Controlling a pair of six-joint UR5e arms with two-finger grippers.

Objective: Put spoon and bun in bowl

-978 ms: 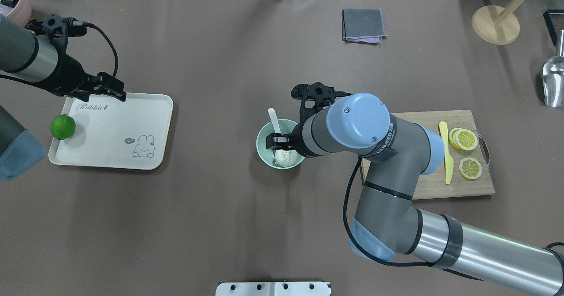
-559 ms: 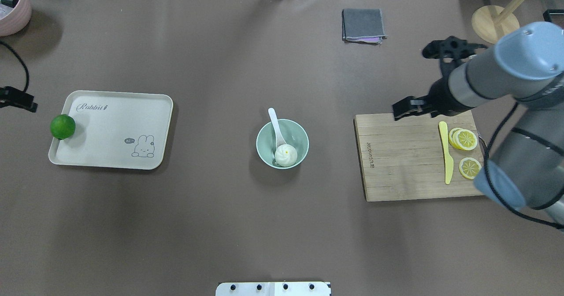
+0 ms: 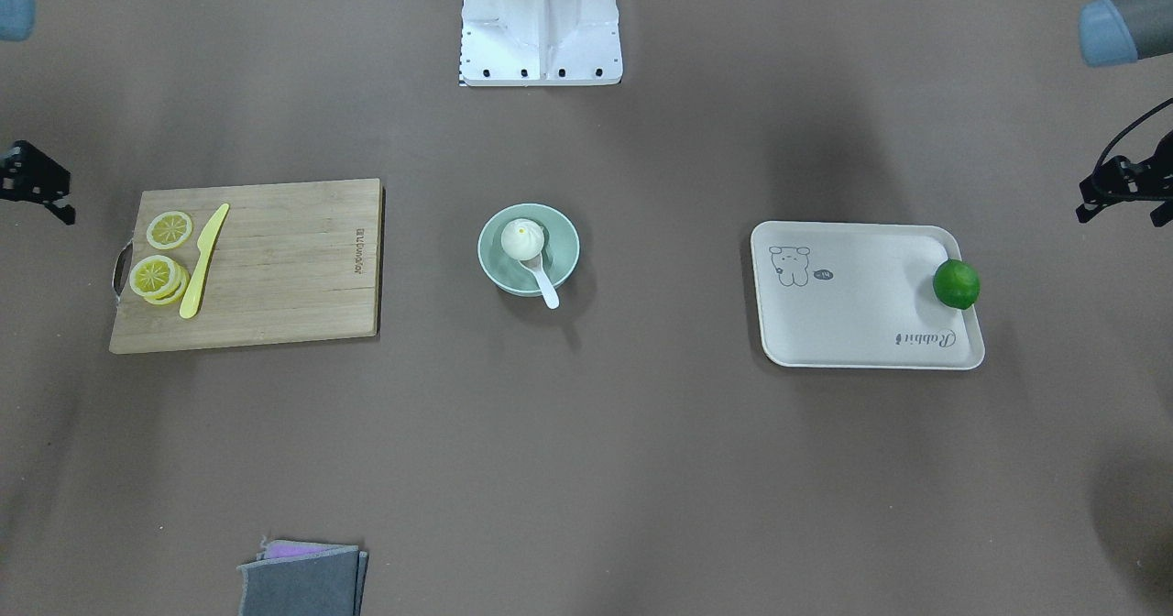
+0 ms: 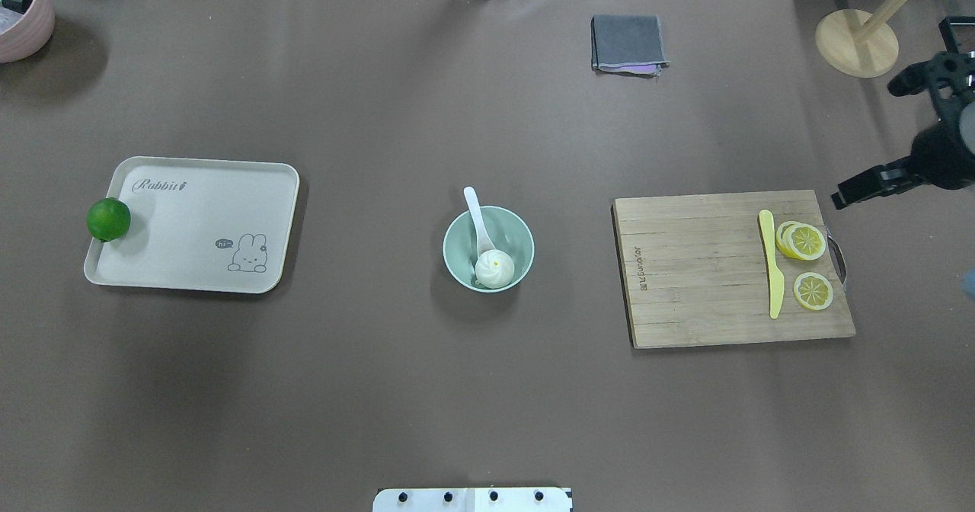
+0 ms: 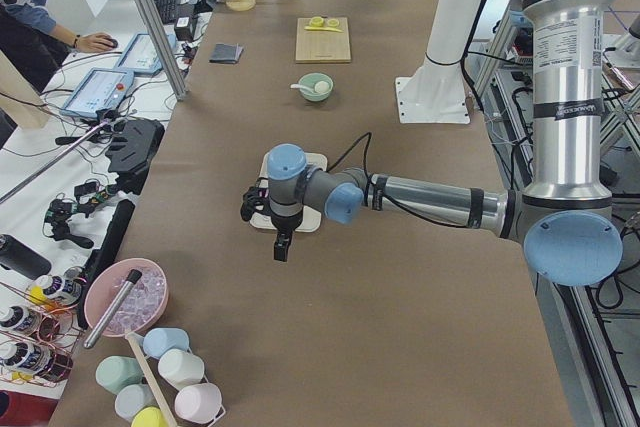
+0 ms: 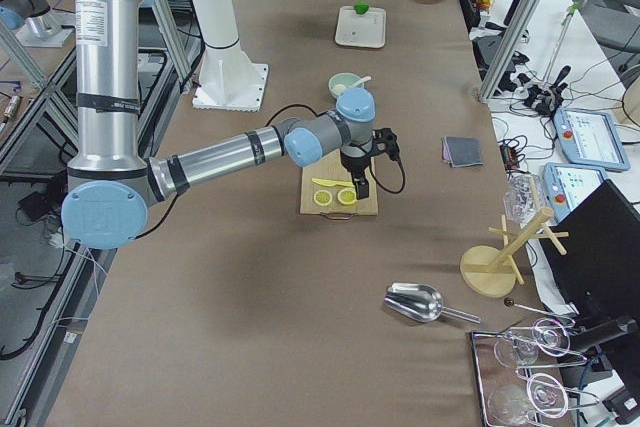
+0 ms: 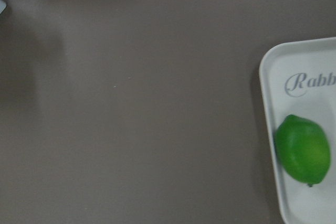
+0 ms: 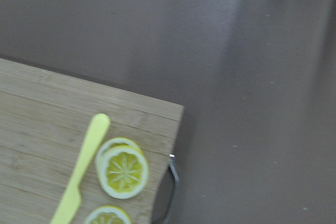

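Note:
The pale mint-green bowl (image 4: 457, 232) stands at the table's middle and also shows in the front view (image 3: 564, 242). The white bun (image 4: 494, 268) with a yellow dot lies inside it. The white spoon (image 4: 477, 215) rests with its scoop in the bowl beside the bun and its handle over the far rim. My right gripper (image 4: 844, 193) hangs empty at the table's right edge, beyond the cutting board, its jaws apart. My left gripper (image 3: 1120, 216) is empty and open at the other end, outside the tray; it is out of the overhead view.
A cream tray (image 4: 198, 230) with a green lime (image 4: 108, 219) lies on the left. A wooden cutting board (image 4: 708, 276) carries a yellow knife (image 4: 772, 264) and lemon slices (image 4: 805, 241). A grey cloth (image 4: 628, 43) and a wooden stand base (image 4: 856, 43) sit at the far side.
My right arm has pulled away from the bowl to the table's right edge, leaving the bun in the bowl. My left arm has withdrawn out of the overhead view.

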